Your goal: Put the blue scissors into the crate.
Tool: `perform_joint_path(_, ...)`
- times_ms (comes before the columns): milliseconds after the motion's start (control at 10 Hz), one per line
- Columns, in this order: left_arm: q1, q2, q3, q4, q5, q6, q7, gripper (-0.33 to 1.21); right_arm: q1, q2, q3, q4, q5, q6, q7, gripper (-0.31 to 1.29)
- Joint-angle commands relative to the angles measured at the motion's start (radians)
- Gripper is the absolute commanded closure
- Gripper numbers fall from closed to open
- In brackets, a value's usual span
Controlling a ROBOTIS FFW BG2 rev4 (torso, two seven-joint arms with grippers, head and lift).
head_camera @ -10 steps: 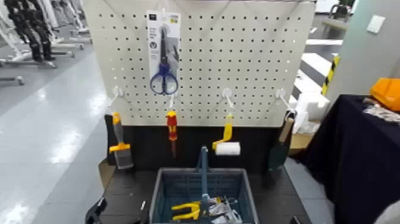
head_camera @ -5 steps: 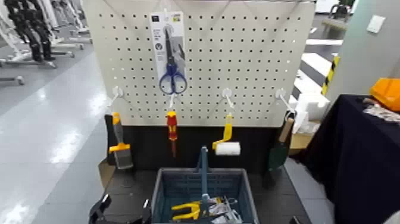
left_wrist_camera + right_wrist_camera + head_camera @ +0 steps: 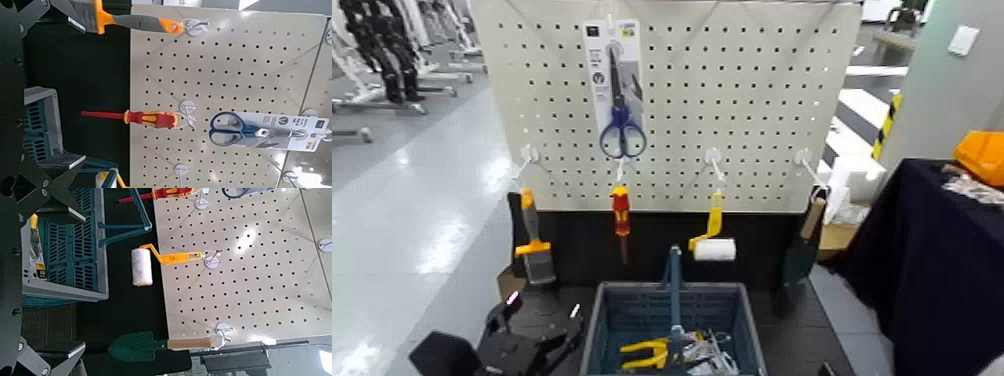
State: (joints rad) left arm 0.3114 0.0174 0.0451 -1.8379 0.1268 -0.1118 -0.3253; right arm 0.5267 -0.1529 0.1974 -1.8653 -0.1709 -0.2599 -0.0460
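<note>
The blue scissors (image 3: 620,128) hang on their tall white card from a hook high on the pegboard, left of centre; the left wrist view shows the blue scissors (image 3: 233,129) as well, far from that hand. The grey-blue crate (image 3: 600,318) stands below the board with its upright handle in the middle. My left gripper (image 3: 542,308) is open and empty, low down just left of the crate. In its own wrist view my right gripper (image 3: 43,276) is open beside the crate (image 3: 66,254), holding nothing.
Lower hooks carry a grey-and-orange-handled paint brush, a red-and-yellow screwdriver (image 3: 621,213), a yellow-handled paint roller (image 3: 714,246) and a green trowel (image 3: 800,252). Yellow pliers (image 3: 646,352) lie in the crate. A dark-draped table (image 3: 932,270) stands to the right.
My left arm has risen into view at the bottom left, beside the crate. The scissors card swung slightly to the right on its hook a second ago and now hangs still.
</note>
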Motion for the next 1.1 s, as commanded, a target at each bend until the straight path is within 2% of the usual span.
perform_joint_path(100,-0.08,0.001,0.044,-0.017,0.005,0.099,-0.08,0.16,-0.001,0.003,0.0,0.0,-0.001,0.001,-0.002,0.18)
perform_joint_path(300,-0.153,0.006,0.073,-0.015,0.019,0.181,-0.162,0.15,-0.002,0.004,0.002,0.0,-0.001,0.005,0.0,0.18)
perform_joint_path(500,-0.23,0.032,0.084,-0.009,0.04,0.241,-0.225,0.16,-0.007,0.003,0.004,0.002,-0.005,0.008,0.0,0.18)
perform_joint_path(1100,-0.454,0.111,0.049,0.101,0.109,0.271,-0.345,0.16,-0.025,-0.002,0.016,0.014,-0.024,0.008,0.001,0.18)
